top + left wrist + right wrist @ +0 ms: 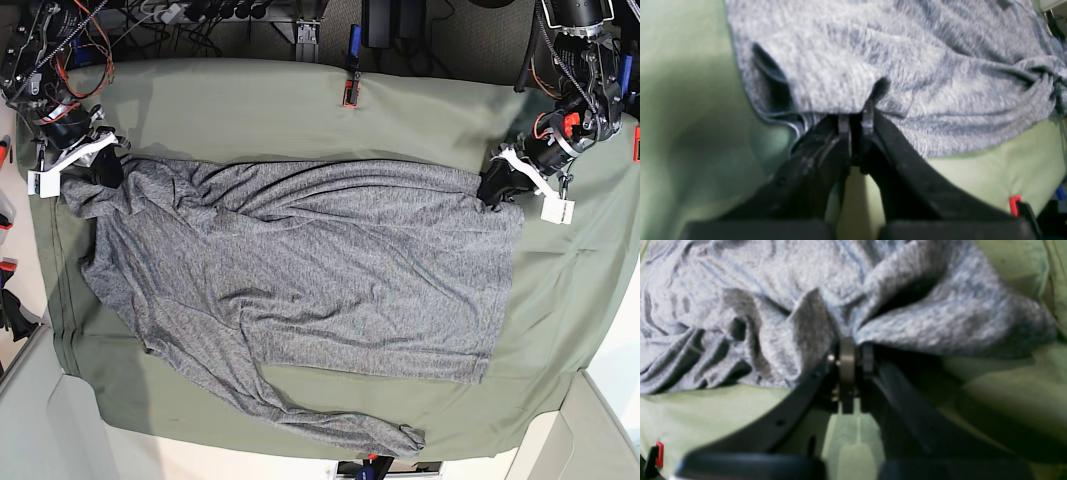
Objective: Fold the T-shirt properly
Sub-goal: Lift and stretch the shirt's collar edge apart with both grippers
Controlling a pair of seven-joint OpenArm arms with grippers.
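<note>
Reaching in from the far left corner of the base view, the right arm (pixel 45 95) angles down toward the table, its wiring and joints bunched above the cloth's edge. The right gripper (pixel 103 168) sits at the upper left corner of the T-shirt (pixel 300 270), and in the right wrist view its black fingers (pixel 847 363) are pressed together with a bunched ridge of grey knit pinched between them, so it is clenched on the shirt's edge.

Across the middle, the T-shirt lies spread on the olive-green table cloth (pixel 300 110), its body wide and mostly flat with soft creases running across it. One long sleeve trails from the lower left toward the near edge of the table and ends in a small curl near the bottom centre.

On the right of the base view, the left arm (pixel 585 70) comes down from the far right corner, bent at the wrist and pointing inward. The left gripper (pixel 497 188) meets the shirt's upper right corner; the left wrist view shows its two fingers (pixel 868 120) closed tightly on the hem, with fabric draped over the tips.

A red clip (pixel 349 92) sits at the far edge of the cloth.
</note>
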